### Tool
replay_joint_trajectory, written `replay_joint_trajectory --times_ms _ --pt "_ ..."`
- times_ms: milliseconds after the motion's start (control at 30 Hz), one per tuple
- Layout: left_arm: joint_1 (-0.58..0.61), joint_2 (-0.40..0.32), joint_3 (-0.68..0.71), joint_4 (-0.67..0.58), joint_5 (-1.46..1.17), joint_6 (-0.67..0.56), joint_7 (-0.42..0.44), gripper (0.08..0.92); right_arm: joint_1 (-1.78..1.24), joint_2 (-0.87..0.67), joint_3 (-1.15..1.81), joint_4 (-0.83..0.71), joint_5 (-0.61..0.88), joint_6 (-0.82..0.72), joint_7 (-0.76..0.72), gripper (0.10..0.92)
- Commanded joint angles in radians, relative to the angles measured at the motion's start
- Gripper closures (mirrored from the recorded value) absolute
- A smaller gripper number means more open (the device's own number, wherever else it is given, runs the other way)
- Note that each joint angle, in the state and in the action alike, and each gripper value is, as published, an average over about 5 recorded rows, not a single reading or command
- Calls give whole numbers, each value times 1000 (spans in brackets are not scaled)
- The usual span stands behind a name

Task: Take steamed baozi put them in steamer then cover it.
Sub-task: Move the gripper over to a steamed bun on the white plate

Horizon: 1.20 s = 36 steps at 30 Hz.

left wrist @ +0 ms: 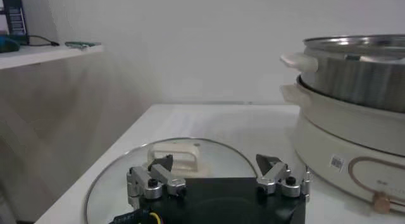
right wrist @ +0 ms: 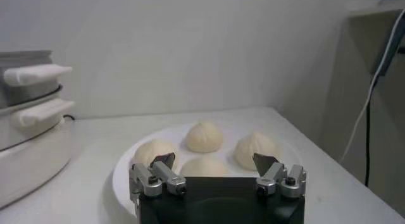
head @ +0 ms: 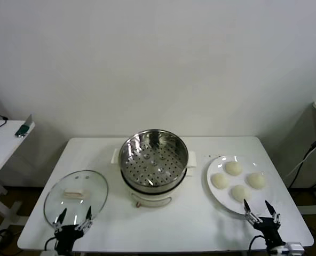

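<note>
Several pale baozi point(head: 234, 168) lie on a white plate point(head: 215, 188) at the table's right; the right wrist view shows them too point(right wrist: 204, 136). The steel steamer point(head: 153, 158) stands empty on its white pot base point(head: 151, 199) at the table's middle, also in the left wrist view point(left wrist: 358, 73). The glass cover point(head: 76, 196) with a beige handle lies flat at the left point(left wrist: 174, 157). My left gripper point(head: 72, 218) is open at the cover's near edge point(left wrist: 215, 163). My right gripper point(head: 260, 208) is open at the plate's near edge point(right wrist: 215, 162).
A side table point(head: 0, 144) with a phone and cables stands to the left. A cable point(head: 313, 149) hangs by a shelf at the right. Bare white tabletop point(head: 163, 226) lies between cover, pot and plate.
</note>
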Motion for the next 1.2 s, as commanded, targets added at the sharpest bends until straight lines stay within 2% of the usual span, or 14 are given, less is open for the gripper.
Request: replay_joint_trajectory --times_ms 33,167,300,500,667,767,900,1033,1200 --pt "-11 8 5 -2 1 2 2 177 265 -128 7 -9 -163 -234 5 203" --pt "-16 13 8 0 0 -3 2 177 476 -311 -113 -81 -212 -381 -99 203" --pt "-22 21 10 5 0 -9 2 177 782 -540 -401 -206 -283 -442 -338 203" --pt "-27 22 24 6 7 -17 5 177 1364 -740 -1031 -414 -463 -207 -837 203" --pt "-28 15 39 9 18 -26 14 177 1839 -691 -1542 -596 -570 38 -1132 203" --pt "-32 13 43 12 21 -27 16 177 2003 -601 -1730 -720 -563 83 -1206 203" --pt "-36 13 43 13 21 -27 17 177 2076 -502 -1872 -839 -458 60 -1232 203" --pt "-38 20 41 14 18 -31 18 177 2045 -431 -1930 -896 -327 -18 -1209 203" --pt "-33 29 36 10 12 -35 18 177 1914 -346 -1857 -945 -278 -91 -1156 203"
